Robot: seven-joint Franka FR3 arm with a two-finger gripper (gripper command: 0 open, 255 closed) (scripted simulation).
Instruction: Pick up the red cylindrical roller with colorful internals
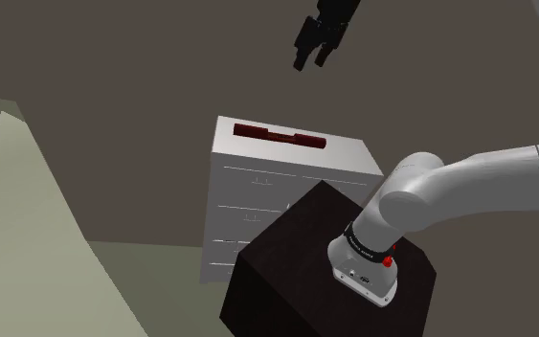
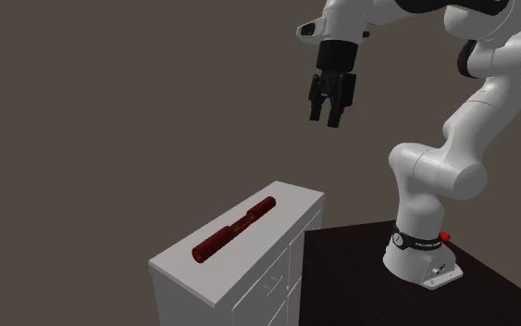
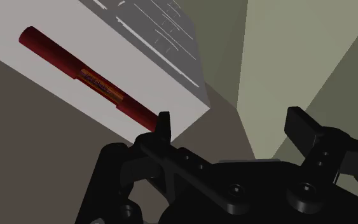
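A long dark red roller [image 2: 234, 228] lies flat on top of a white chest of drawers [image 2: 249, 269], running along its length. In the shoulder view the roller [image 1: 280, 136] rests near the far edge of the chest's top. In the wrist view the roller [image 3: 85, 77] has a narrower middle section with coloured bands. My black gripper [image 2: 330, 115] hangs high above the chest, well clear of the roller, with its fingers apart and nothing between them. The gripper [image 1: 313, 58] sits near the top of the shoulder view. In the wrist view the gripper [image 3: 231, 124] is open.
The chest's drawer fronts [image 1: 253, 220] face the dark stand [image 1: 334, 268], which butts against it. Grey-brown wall [image 2: 110, 111] lies behind the chest. A pale greenish surface [image 1: 28, 239] lies at the shoulder view's left.
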